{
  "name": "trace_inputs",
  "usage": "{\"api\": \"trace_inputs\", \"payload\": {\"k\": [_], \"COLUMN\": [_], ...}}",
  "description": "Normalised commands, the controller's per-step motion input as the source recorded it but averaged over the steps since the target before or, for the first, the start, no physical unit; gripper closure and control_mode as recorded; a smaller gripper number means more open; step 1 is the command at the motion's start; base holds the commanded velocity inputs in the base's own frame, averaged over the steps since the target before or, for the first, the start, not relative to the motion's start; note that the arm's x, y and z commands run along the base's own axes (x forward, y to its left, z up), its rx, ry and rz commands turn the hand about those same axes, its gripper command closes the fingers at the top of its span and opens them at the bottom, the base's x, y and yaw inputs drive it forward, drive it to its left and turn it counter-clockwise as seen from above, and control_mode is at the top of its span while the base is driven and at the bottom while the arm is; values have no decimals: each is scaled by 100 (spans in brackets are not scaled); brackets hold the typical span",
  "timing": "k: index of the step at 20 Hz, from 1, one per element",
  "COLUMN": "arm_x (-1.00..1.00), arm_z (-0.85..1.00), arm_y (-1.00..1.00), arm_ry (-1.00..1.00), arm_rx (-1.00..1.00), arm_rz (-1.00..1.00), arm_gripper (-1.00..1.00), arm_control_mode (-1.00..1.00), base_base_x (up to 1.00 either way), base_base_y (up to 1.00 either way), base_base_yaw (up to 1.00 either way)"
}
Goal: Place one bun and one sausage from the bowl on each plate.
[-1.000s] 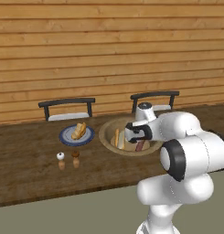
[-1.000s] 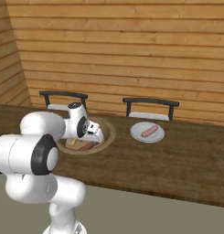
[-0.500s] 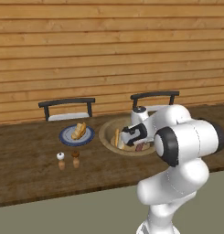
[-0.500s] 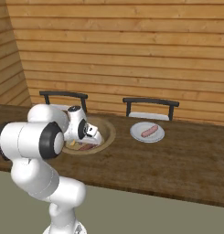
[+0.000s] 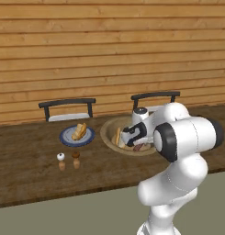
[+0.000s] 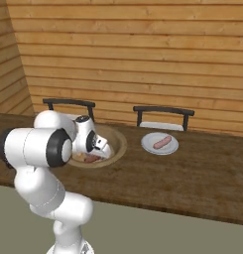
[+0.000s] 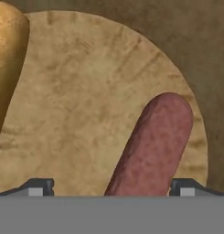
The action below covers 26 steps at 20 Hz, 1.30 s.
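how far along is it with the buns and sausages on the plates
Partly done. The blue-rimmed plate holds a bun; whether a sausage lies with it cannot be told. A second plate holds a sausage but no bun. In hand: the gripper is down inside the bowl, open, its fingertips either side of a sausage, not yet closed. A bun lies in the bowl.

Plates: two, one (image 5: 77,136) in left base view, another (image 6: 159,143) in right base view. Bowl (image 5: 110,131): one. Chairs (image 5: 68,109): two. Small shakers (image 5: 61,161): two. Buns (image 5: 79,131) visible: two. Sausages (image 6: 162,143) visible: two.
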Motion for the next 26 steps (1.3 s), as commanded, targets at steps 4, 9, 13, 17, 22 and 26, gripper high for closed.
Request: {"api": "trace_inputs", "payload": {"k": [4, 9, 13, 17, 22, 26], "arm_x": [1, -1, -26, -2, 41, 52], "arm_z": [-43, 3, 100, 100, 85, 14], "arm_y": [6, 25, 14, 76, 100, 100], "arm_ry": [-8, -4, -19, -12, 0, 0], "arm_rx": [6, 0, 0, 0, 0, 0], "arm_rz": [-12, -7, -6, 3, 17, 24], "arm_gripper": [100, 100, 100, 100, 100, 100], "arm_control_mode": [-100, -100, -100, -100, -100, -100], "base_base_x": [0, 0, 0, 0, 0, 0], "base_base_y": [0, 0, 0, 0, 0, 0], "base_base_yaw": [0, 0, 0, 0, 0, 0]}}
